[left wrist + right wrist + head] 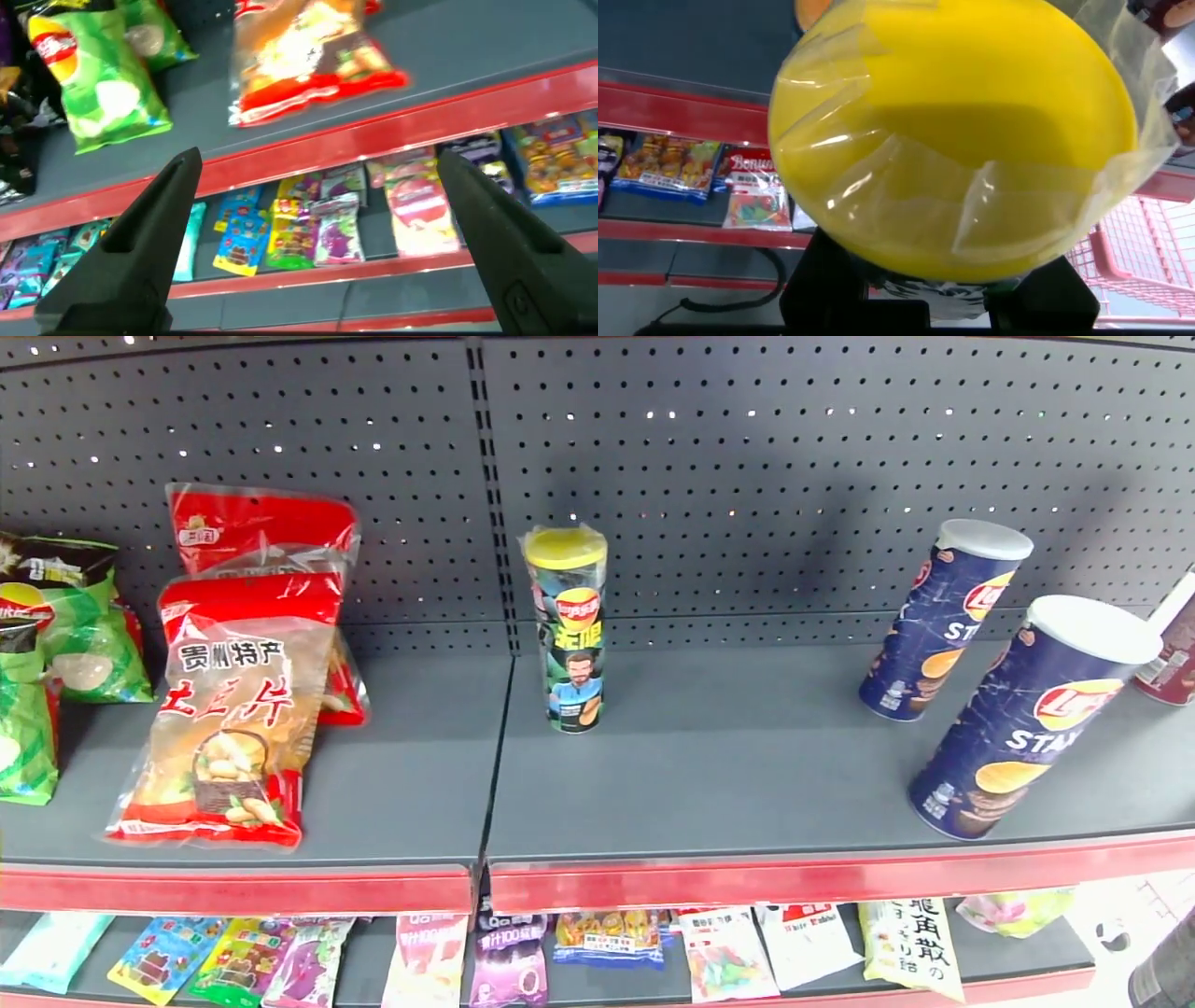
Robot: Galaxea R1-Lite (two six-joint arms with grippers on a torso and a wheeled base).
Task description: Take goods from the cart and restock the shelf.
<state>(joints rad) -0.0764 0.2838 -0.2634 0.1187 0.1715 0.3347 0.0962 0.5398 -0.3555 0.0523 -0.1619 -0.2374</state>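
Note:
A chip can with a yellow lid (957, 131) wrapped in clear film sits very close in the right wrist view. My right gripper (943, 285) is shut on its body, in front of the shelf's red front rail (682, 107). A matching yellow-lidded can (569, 630) stands upright mid-shelf on the grey shelf board (747, 775). My left gripper (318, 163) hangs open and empty in front of the shelf's red edge (374, 131), below the red snack bag (308, 56) and the green chip bag (98, 79).
Two blue chip cans (943, 616) (1032, 719) stand at the right of the shelf, red potato chip bags (233, 709) and green bags (56, 635) at the left. Several small sachets (616, 938) line the lower shelf. A red wire cart (1130, 271) is beside the right gripper.

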